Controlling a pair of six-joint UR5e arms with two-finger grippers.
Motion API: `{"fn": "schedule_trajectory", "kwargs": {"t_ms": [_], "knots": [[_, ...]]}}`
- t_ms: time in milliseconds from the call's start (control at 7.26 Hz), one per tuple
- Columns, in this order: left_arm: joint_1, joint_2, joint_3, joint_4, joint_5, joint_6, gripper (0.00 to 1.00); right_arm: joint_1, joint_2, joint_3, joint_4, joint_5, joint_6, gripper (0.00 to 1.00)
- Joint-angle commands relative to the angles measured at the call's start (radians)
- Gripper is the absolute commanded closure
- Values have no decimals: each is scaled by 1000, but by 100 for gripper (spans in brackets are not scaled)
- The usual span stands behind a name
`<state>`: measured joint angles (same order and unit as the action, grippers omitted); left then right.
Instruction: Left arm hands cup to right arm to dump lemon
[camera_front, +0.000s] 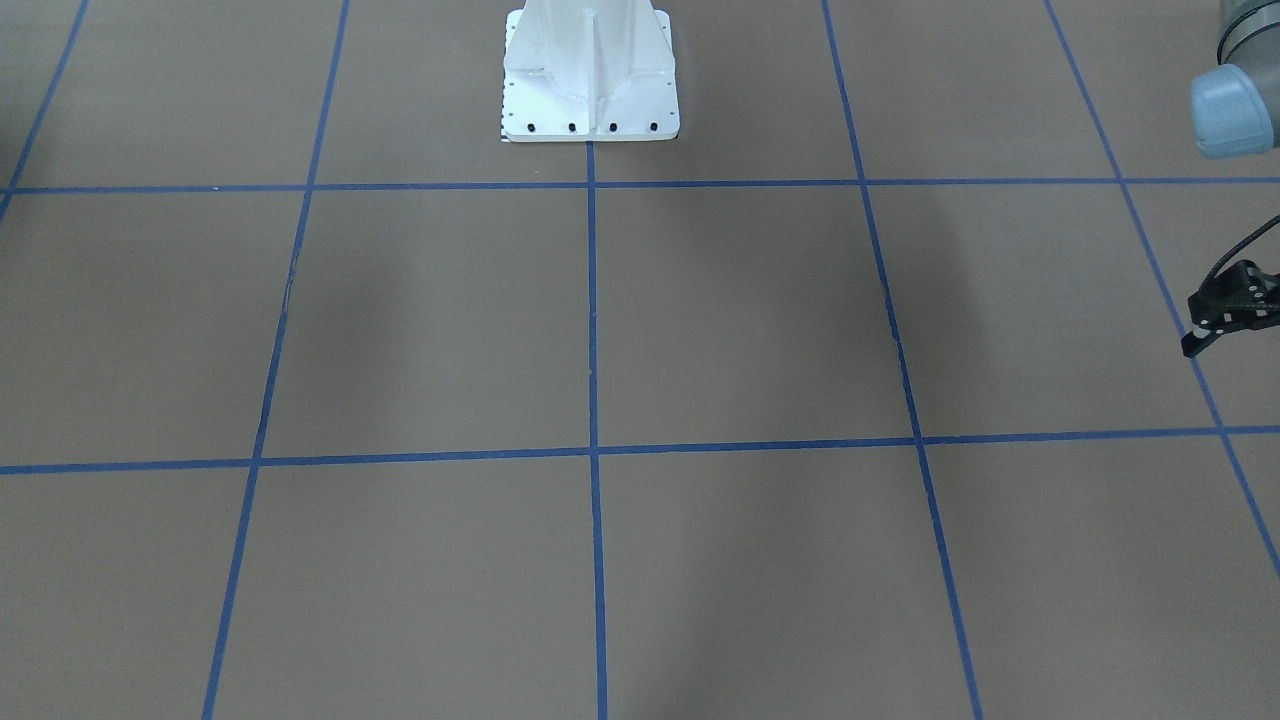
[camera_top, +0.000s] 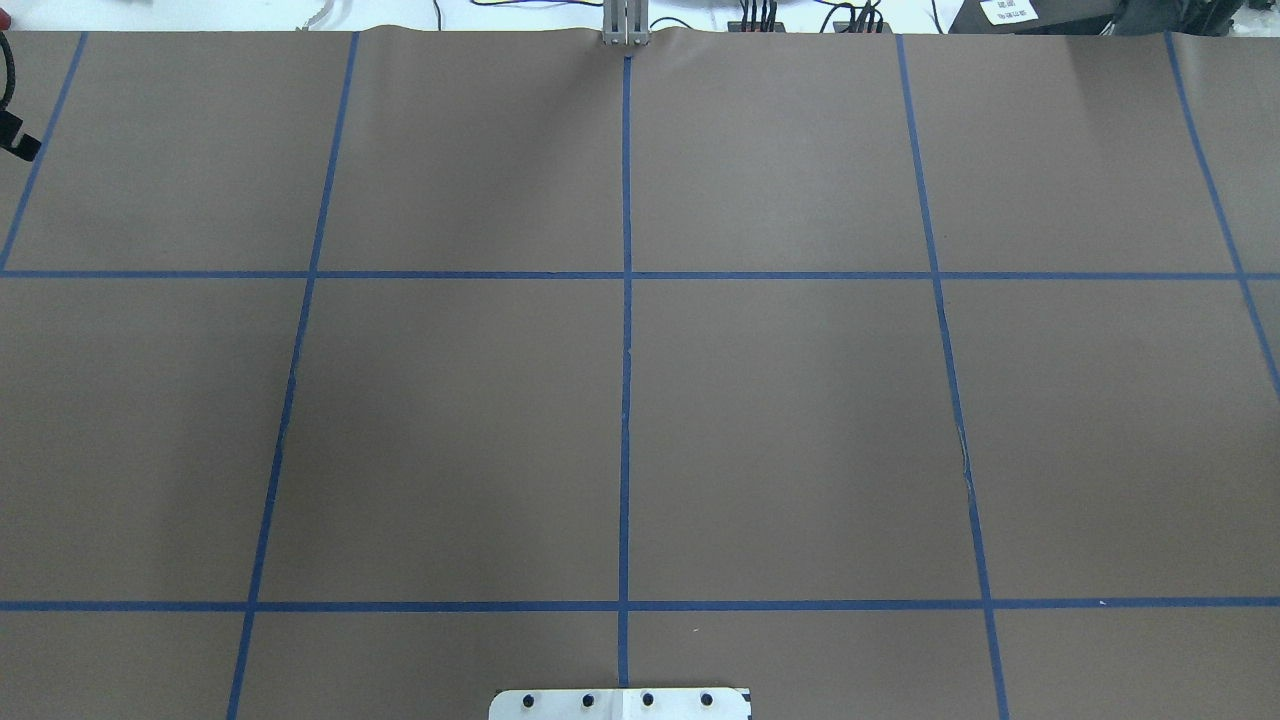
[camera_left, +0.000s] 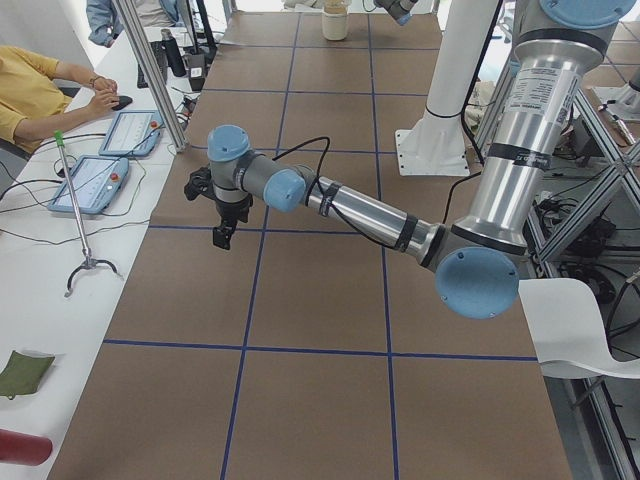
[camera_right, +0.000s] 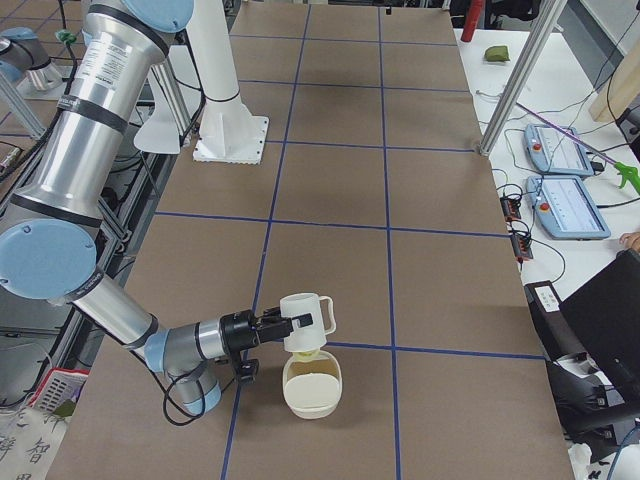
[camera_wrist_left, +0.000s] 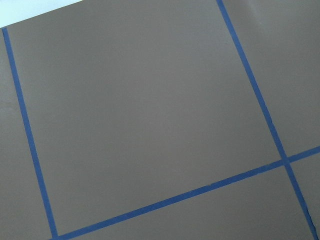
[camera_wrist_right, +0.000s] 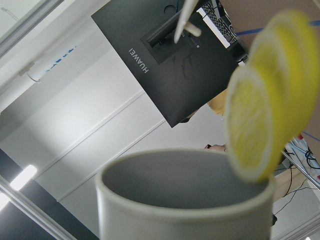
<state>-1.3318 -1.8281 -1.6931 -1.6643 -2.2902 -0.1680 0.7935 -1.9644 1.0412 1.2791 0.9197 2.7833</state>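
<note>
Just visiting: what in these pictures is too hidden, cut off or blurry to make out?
- Jaws of the left arm: cut by the frame edge in front-facing and overhead views, tiny in the left view; open or shut unclear.
- Jaws of the right arm: only in the right view, small against the cup; grip unclear.
- The lemon: blurred in the right wrist view; slice count unclear.
- Contents of the bowl: too small in the right view.

Table (camera_top: 800, 400) was covered edge to edge in brown paper, marked into squares by blue tape lines (camera_top: 626, 350). White bolted pedestal (camera_front: 590, 75) stood on it mid-width at the robot's side. Cream bowl (camera_right: 310, 410) sat on the paper toward the robot's right end, just beside a tape line.
</note>
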Motion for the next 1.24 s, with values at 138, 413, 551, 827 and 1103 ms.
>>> {"fn": "schedule_trajectory", "kwargs": {"t_ms": [138, 413, 551, 827, 1103], "knots": [[0, 0, 0, 0, 0, -1, 0, 44, -8, 26, 13, -5, 99, 100], [0, 0, -2, 0, 0, -1, 0, 49, -8, 40, 16, -5, 108, 100], [0, 0, 0, 0, 0, -1, 0, 49, -5, 37, 16, -5, 108, 100], [0, 0, 0, 0, 0, -1, 0, 49, -5, 37, 16, -5, 108, 100], [0, 0, 0, 0, 0, -1, 0, 49, 16, -29, 16, -2, 43, 100]]}}
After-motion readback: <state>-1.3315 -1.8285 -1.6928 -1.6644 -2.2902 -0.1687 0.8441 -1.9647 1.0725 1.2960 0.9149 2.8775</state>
